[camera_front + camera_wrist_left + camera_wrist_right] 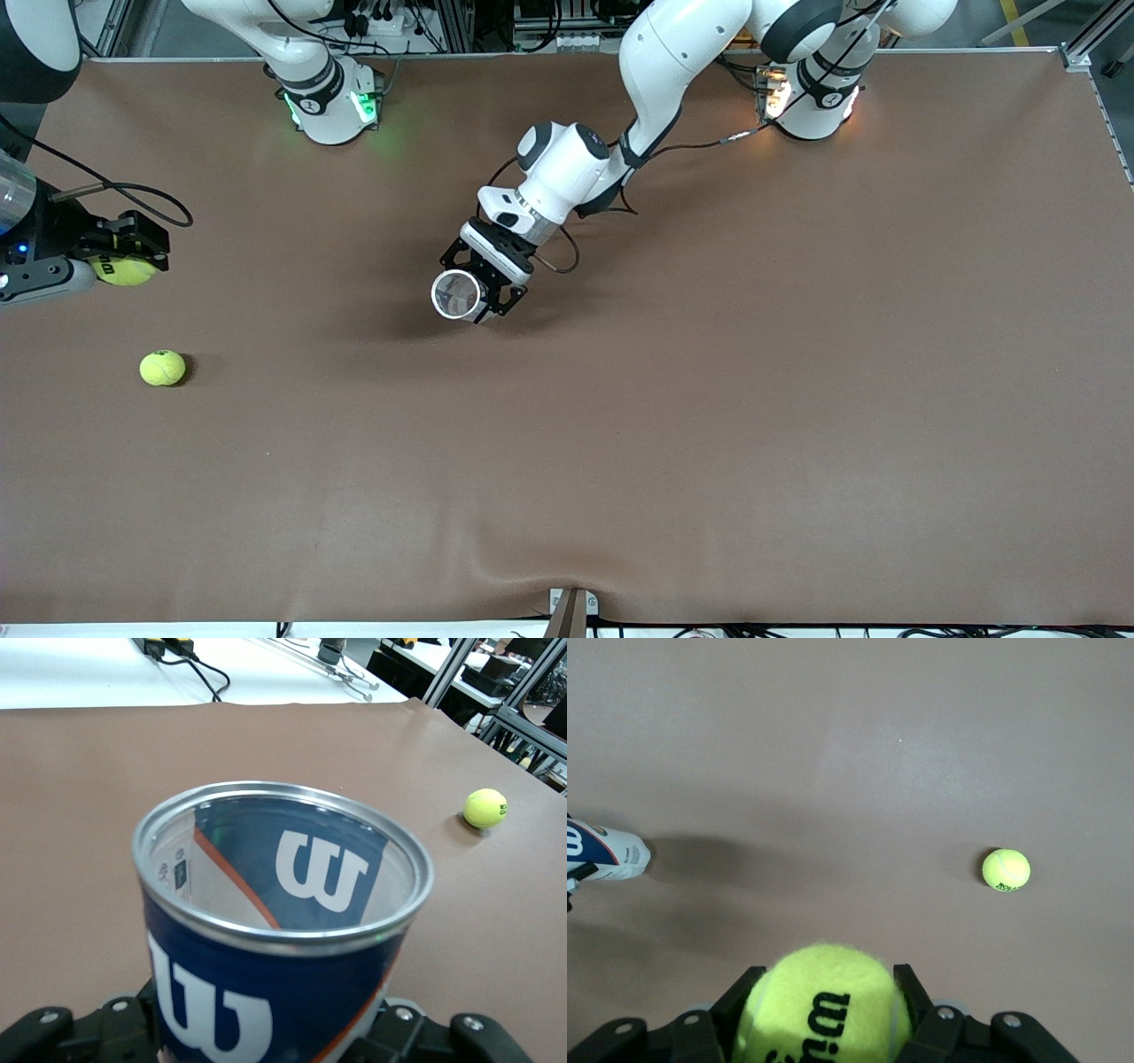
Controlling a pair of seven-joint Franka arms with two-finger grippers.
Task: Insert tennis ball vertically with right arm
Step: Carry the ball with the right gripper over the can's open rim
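The right claw point(126, 262) was closed on a tennis ball point(122, 271), its fingers pressed against the ball's two sides, in the air over the right arm's end of the worktop point(709, 443). The right wrist view showed the felt bulging slightly between the black fingers, with the printed logo facing the camera. The ball looked light and springy, and its fuzzy felt should grip well, so slipping seemed unlikely. A hold across the widest part, as here, was probably the best one, since a squeeze off centre could make it pop out. A second ball point(163, 368) lay loose on the worktop, farther from the front camera than the held one and well apart from it; it would probably roll at a touch. Toward the middle of the worktop the left claw point(483, 288) was clamped on a tennis-ball can point(455, 293), holding it tilted by its lower body with the open mouth angled to one side. The can appeared empty, thin-walled and smooth, with a metal rim. The fit looked close, so the ball would probably need to come down centred over that mouth.
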